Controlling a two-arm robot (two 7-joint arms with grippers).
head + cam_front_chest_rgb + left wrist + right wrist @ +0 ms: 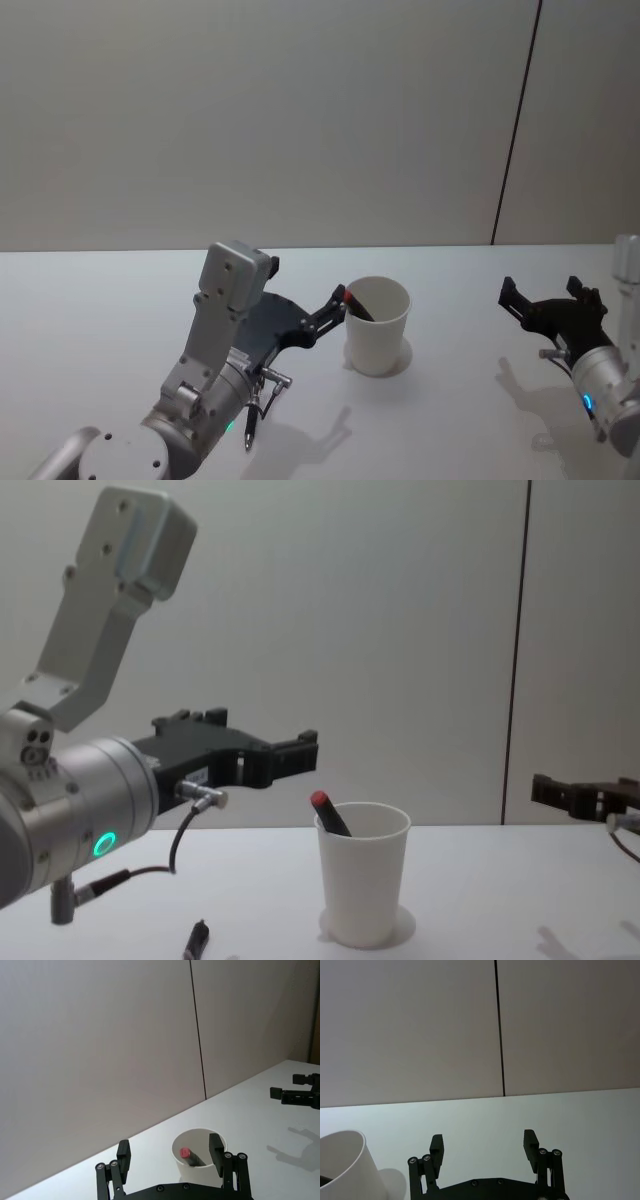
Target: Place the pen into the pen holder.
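Observation:
The pen holder (378,335) is a plain white paper cup standing upright at the table's middle, also seen in the chest view (363,885). A dark pen (357,303) with a red end leans inside it, the red end poking above the rim (326,810) (190,1156). My left gripper (338,303) hovers just left of the cup's rim, open, with nothing between its fingers (169,1147) (300,752). My right gripper (541,290) stands open and empty off to the right, well apart from the cup (483,1141).
A dark pen-like object (196,940) lies on the white table (470,420) near the front, under my left arm. A cable loops below the left wrist. A plain wall with a dark vertical seam stands behind the table.

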